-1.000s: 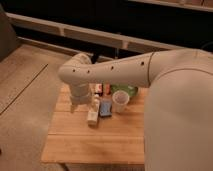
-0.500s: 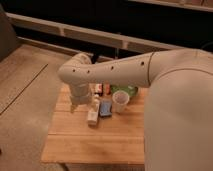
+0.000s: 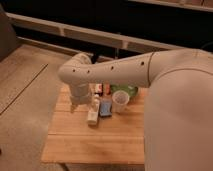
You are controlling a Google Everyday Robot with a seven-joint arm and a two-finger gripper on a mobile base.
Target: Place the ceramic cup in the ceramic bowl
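Everything here is placed from the ceramic cup (image 3: 120, 101), which stands upright on the wooden tabletop (image 3: 75, 142), toward its back edge.

Far to the left of the cup, the claw (image 3: 76, 104) hangs at the end of the arm's downward-bent wrist, well above the back left part of the tabletop. Its jaws stand wide apart and hold nothing; much of it is hidden by the wrist.

Between the claw and the cup, a long white bottle (image 3: 93, 111) lies on the wood, reaching a little nearer the front edge than the cup does. Just left of the cup, between it and the bottle, sits a small blue block (image 3: 105, 108); whether it touches the cup cannot be told. Behind the block, left of and beyond the cup, stand two small reddish items (image 3: 98, 89) that are too blurred to name.

Right behind the cup, and slightly to its right, is the ceramic bowl (image 3: 127, 90), green, glossy and wider than the cup. The cup's rim overlaps its near edge in this view, but the cup stands outside it.

Above and to the right of the cup, the thick white arm (image 3: 115, 70) spans the scene.
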